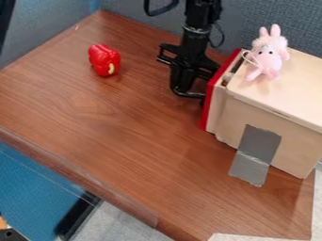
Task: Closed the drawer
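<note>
In your view, a red toy pepper [104,59] lies left of the pincer [190,92], a pink plush toy [269,57] right, grey tape [258,146] lower right.

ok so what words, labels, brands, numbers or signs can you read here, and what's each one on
None that can be read: no legible text on the wooden box, red drawer front, gray tape, red pepper or pink toy. Any print on the black arm is too small to tell.

In the camera view, the drawer [217,92] is just right of my gripper [189,93], in the box's [299,106] left side. A stuffed toy [269,57] sits on the box; left of me, a toy pepper [102,59] lies on the table [125,122].
</note>
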`<control>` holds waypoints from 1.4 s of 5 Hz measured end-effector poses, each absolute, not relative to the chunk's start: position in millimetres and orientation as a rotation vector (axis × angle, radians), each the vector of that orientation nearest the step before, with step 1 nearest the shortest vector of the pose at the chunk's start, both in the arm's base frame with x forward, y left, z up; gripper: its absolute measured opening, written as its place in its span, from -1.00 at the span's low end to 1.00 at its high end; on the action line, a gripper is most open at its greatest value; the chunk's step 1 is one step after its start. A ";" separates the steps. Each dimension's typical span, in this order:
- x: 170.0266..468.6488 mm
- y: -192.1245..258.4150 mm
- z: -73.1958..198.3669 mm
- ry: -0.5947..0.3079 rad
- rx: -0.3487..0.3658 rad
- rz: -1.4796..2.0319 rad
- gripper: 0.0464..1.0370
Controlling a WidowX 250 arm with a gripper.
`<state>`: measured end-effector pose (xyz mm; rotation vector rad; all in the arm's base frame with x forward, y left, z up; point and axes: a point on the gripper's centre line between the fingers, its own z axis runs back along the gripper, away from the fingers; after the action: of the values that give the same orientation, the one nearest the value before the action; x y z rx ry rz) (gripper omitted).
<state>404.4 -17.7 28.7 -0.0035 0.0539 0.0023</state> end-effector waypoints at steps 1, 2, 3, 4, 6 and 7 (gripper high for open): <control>405.1 -27.1 33.1 0.042 0.009 -0.007 -0.83; 408.7 -31.3 37.7 0.030 0.011 -0.016 -0.83; 409.1 -36.8 40.5 0.032 0.008 -0.024 -0.83; 408.3 -46.4 41.5 0.031 -0.004 -0.036 -0.83; 410.5 -50.3 67.0 -0.039 -0.029 -0.049 -0.33; 410.4 -51.1 87.7 -0.091 -0.035 -0.063 0.29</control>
<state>410.4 -51.1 87.7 -0.0349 -0.0912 -0.0631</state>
